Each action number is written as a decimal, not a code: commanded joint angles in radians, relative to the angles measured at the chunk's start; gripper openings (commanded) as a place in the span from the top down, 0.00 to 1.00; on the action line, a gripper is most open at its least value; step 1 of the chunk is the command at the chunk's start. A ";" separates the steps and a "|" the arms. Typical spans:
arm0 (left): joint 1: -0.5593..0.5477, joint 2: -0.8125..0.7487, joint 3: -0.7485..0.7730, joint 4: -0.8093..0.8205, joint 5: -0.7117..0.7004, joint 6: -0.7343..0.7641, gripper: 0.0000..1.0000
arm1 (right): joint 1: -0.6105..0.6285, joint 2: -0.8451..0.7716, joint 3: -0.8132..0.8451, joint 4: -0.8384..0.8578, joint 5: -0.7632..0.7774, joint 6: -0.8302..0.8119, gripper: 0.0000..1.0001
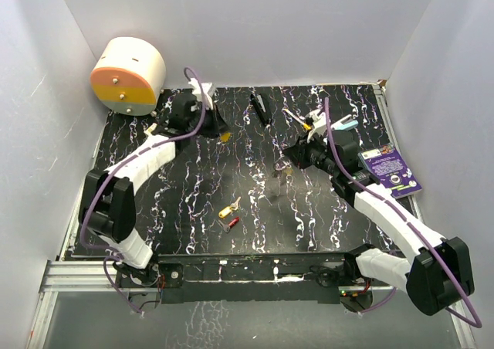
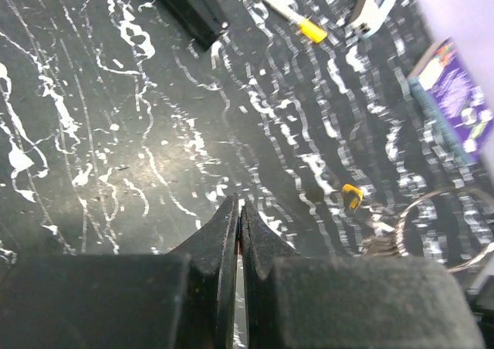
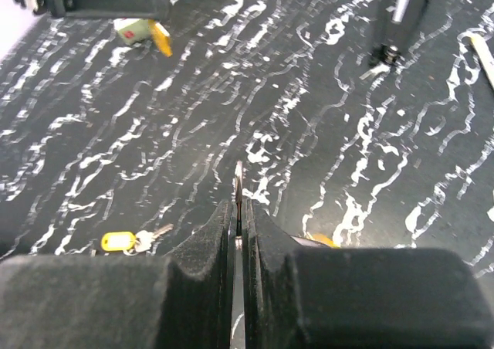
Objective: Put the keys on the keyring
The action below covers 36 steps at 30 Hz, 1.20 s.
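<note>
Your right gripper (image 3: pixel 240 206) is pinched on a thin silver edge, likely the ring (image 2: pixel 405 210). Your left gripper (image 2: pixel 238 206) is pressed together, holding a yellow-orange key. The loose keys (image 1: pixel 226 211) lie slantwise, nearer you than the ring and to its left.

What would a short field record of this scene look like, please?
left gripper: shut on a yellow-orange key
right gripper: shut on the keyring
on table: yellow key and red key, close together mid-table, off the ring
black tool: lying near the far edge
</note>
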 commanded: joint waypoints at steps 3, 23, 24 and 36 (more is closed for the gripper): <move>0.041 -0.052 0.107 -0.118 0.203 -0.365 1.00 | 0.005 -0.046 0.000 0.205 -0.189 0.055 0.92; 0.059 -0.045 -0.041 0.232 0.352 -1.115 1.00 | 0.316 0.089 0.021 0.546 0.177 0.044 0.92; 0.059 -0.049 -0.039 0.222 0.350 -1.119 1.00 | 0.319 0.101 0.017 0.581 0.188 0.042 0.92; 0.059 -0.100 -0.101 0.236 0.369 -1.201 1.00 | 0.320 0.218 0.081 0.674 0.239 0.012 0.92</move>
